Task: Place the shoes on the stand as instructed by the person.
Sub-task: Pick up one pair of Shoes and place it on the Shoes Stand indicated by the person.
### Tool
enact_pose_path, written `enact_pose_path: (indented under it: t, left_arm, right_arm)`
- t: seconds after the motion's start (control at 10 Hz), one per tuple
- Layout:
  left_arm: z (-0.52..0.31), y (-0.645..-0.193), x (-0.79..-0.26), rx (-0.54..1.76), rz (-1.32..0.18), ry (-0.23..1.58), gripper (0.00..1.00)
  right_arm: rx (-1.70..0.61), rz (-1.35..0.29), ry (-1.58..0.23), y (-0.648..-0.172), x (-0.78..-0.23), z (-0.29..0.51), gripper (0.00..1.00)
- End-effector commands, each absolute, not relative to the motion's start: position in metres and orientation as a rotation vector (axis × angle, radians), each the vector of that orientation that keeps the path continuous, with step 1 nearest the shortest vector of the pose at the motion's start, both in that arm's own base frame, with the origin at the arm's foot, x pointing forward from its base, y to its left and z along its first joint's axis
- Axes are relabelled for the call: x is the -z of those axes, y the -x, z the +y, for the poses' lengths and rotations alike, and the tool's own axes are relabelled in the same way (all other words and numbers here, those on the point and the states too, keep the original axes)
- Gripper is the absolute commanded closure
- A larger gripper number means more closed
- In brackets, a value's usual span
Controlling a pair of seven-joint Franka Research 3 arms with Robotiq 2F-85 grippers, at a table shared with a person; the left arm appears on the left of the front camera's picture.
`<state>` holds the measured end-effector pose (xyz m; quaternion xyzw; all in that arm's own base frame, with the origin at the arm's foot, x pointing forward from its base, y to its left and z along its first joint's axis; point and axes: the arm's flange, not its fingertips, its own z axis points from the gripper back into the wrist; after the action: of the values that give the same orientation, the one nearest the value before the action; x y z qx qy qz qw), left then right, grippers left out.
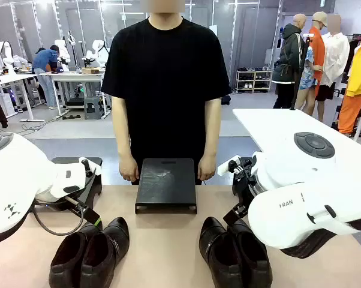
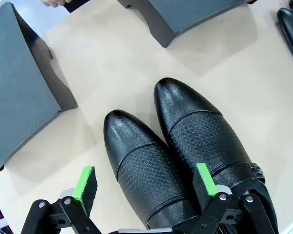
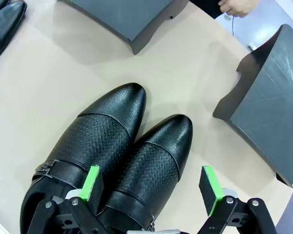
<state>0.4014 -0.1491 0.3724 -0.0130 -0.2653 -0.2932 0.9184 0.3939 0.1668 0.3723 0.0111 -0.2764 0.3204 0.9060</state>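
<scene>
Centrally, dark stand (image 1: 166, 185) between the shoes (image 1: 89, 252) and the person (image 1: 166, 72).

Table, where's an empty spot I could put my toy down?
The biggest bare patch of table lies between the left pair of shoes and the right pair, in front of the middle stand. A narrower strip runs between that stand and the left stand. Crowded at the sides: left arm and right arm hang over the shoes.

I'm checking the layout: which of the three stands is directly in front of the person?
The middle stand, squarely before the person; the left stand and right stand sit off to either side.
</scene>
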Motion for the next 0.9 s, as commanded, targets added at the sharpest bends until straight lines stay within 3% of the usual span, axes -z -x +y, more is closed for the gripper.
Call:
enact_pose_path:
  t: [0.0, 0.8]
  left_arm:
    - [-0.1493, -0.4013, -0.3724, 0.603, -0.546, 0.027, 0.00]
    - [-0.1493, -0.4013, -0.3724, 0.603, -0.546, 0.027, 0.00]
  right_arm:
    - [-0.662, -0.571, -0.023, -0.3939, -0.3723, 0.1668, 0.00]
    - [-0.662, -0.571, -0.023, -0.3939, -0.3723, 0.1668, 0.00]
